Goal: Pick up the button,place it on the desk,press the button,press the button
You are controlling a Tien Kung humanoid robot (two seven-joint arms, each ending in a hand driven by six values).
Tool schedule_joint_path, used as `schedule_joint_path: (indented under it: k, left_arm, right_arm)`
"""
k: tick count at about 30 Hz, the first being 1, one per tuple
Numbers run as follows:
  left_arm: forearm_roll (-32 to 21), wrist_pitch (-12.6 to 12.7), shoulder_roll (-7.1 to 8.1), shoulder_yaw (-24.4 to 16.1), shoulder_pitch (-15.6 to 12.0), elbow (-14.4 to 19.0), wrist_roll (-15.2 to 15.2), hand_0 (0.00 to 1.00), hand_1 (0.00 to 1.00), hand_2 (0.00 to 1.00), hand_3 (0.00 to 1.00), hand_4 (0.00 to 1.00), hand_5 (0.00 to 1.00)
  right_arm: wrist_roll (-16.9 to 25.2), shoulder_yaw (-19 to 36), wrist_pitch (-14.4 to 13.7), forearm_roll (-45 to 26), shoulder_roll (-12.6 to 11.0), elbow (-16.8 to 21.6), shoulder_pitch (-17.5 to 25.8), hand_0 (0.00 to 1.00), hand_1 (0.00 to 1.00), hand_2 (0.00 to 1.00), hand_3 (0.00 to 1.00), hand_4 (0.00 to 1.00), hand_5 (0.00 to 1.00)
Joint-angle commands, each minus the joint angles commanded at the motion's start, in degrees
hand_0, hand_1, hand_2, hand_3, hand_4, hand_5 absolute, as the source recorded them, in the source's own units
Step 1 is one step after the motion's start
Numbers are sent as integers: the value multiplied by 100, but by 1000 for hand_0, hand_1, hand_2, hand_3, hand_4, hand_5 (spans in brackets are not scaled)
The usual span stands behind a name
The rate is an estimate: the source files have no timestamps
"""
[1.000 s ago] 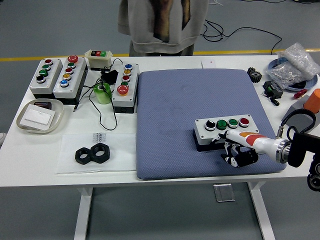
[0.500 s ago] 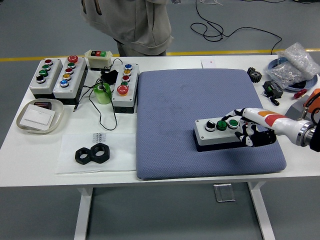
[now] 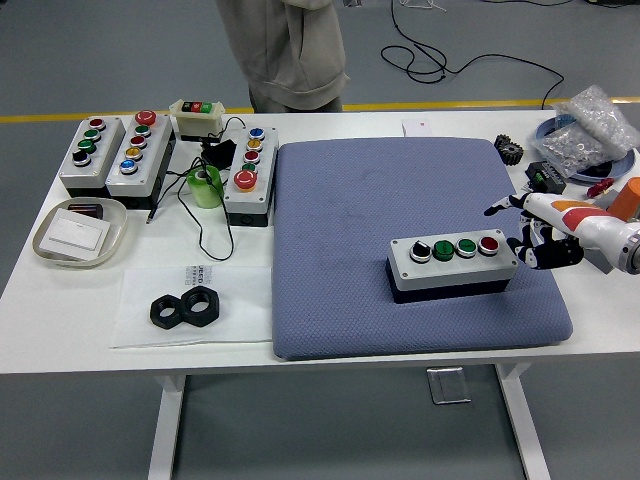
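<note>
Beside button box (image 3: 452, 263), right hand (image 3: 535, 232) clear.

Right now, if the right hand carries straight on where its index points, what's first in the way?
Likely nothing: the right hand points left, passing beyond the button box, over bare blue mat. Height is unclear.

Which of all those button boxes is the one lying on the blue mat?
The four-button box with black, two green and red buttons, close to the robot's right hand. The other boxes all stand on the bare table, left of the blue mat.
</note>
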State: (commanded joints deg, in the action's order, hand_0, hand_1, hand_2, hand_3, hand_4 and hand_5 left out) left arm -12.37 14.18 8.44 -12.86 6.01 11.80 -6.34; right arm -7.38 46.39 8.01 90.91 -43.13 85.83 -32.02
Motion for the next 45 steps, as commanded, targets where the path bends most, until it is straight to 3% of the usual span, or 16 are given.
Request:
schedule_joint_path:
  k: [17,45]
  left_arm:
    - [39,3,-8,-28,-2,-3,14,722,829,881,830,646,998]
    - [111,8,-12,-61,-23,3,36,728,829,881,831,647,998]
  right_arm:
    - [-42,26,96,46,-95,297,210,243,85,219,793,490,2]
    - [-100,-162,209,5,-17,53,251,244,86,217,774,483,2]
